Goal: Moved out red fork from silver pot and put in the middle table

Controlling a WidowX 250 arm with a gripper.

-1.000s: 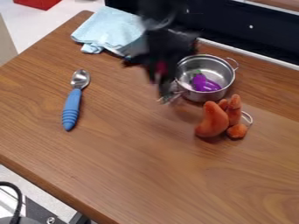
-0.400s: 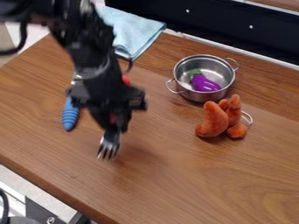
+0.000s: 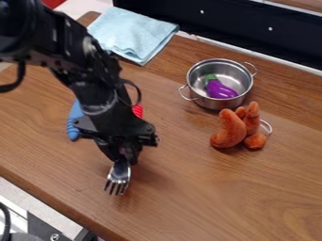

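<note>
The wooden surface (image 3: pixel 189 188) takes up most of the frame. Over its left half hangs the black arm (image 3: pixel 94 89), coming in from the upper left, with its hand (image 3: pixel 125 156) left of centre, low over the wood. Near the top of the frame, left of centre, a pale blue cloth (image 3: pixel 133 34) lies folded. The silver pot (image 3: pixel 196 96) sits right of centre in the upper half, and an orange soft toy (image 3: pixel 230 129) is just below it. A blue handle (image 3: pixel 73 134) lies at the left, partly behind the arm. The hand looks clamped on the red fork (image 3: pixel 118 178), whose red end shows behind the arm and whose metal tines point toward the bottom of the frame. Smallest is the purple toy eggplant (image 3: pixel 220 89) inside the pot.

The fork is out of the pot and well apart from it, so the lifting-out is done and the carrying looks nearly so. What is left is to set it down and let go; whether the tines touch the wood, I cannot tell. A little shift rightward might suit "middle" better.
</note>
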